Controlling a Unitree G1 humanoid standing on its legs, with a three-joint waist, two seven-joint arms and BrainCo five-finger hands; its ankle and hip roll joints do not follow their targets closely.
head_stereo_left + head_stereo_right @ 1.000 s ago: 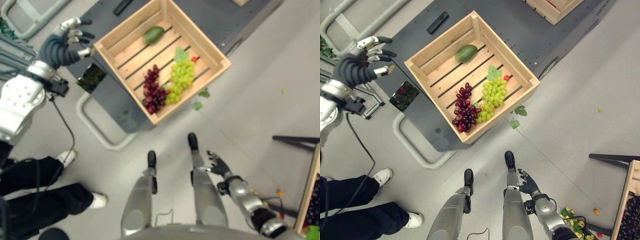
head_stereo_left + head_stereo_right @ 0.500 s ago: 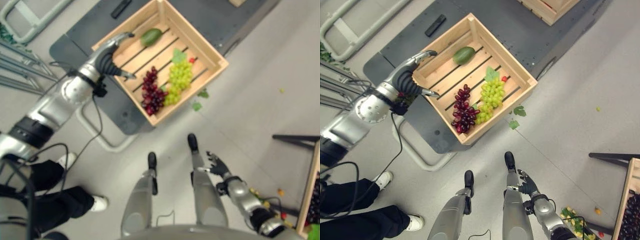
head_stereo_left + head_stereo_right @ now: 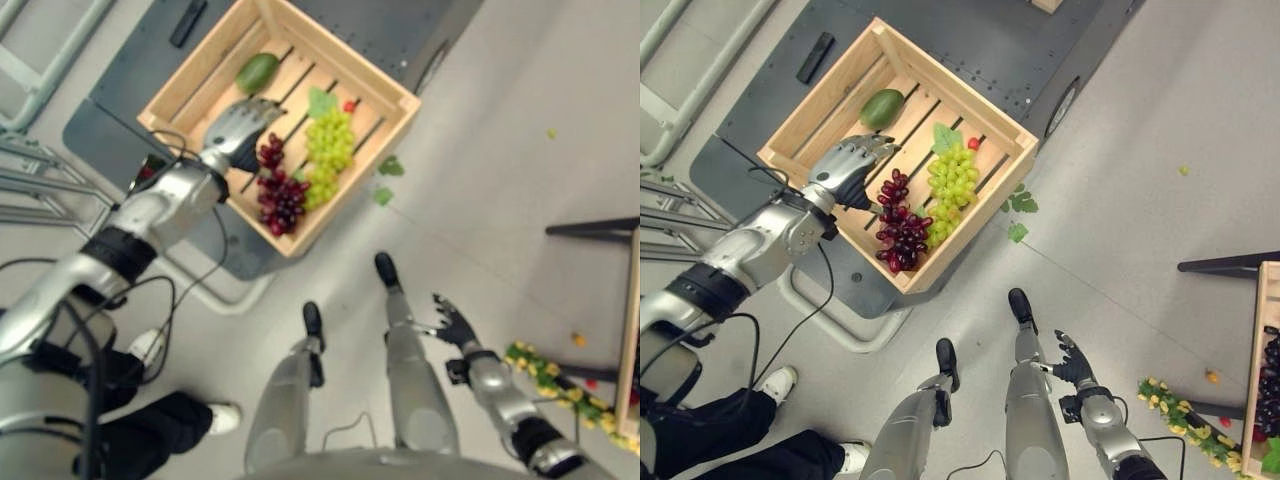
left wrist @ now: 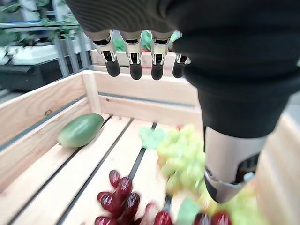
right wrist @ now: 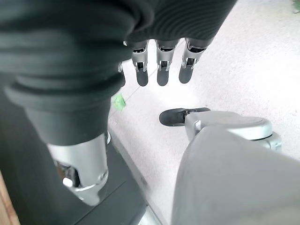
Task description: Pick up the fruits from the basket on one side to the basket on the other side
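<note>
A slatted wooden crate [image 3: 960,85] sits on a dark cart and holds a green mango [image 3: 881,108], a bunch of red grapes [image 3: 898,225], a bunch of green grapes [image 3: 952,180] and a small red fruit [image 3: 973,143]. My left hand [image 3: 845,170] hovers open inside the crate, just beside and above the red grapes, fingers pointing past the mango toward the crate's far side. The left wrist view has its straight fingers [image 4: 136,65] above the mango [image 4: 79,130] and red grapes [image 4: 122,197], holding nothing. My right hand [image 3: 1075,365] hangs open low by my side, fingers [image 5: 161,70] straight over the floor.
A second crate [image 3: 1265,350] with dark grapes stands at the right edge, with a yellow-green bunch [image 3: 1185,435] on the floor beside it. Loose leaves [image 3: 1018,205] lie by the cart [image 3: 970,40]. A person's legs and white shoe [image 3: 770,385] are at the lower left.
My left hand has moved from the crate's left rim to inside it, over the red grapes. The camera has shifted. The right hand stays low.
</note>
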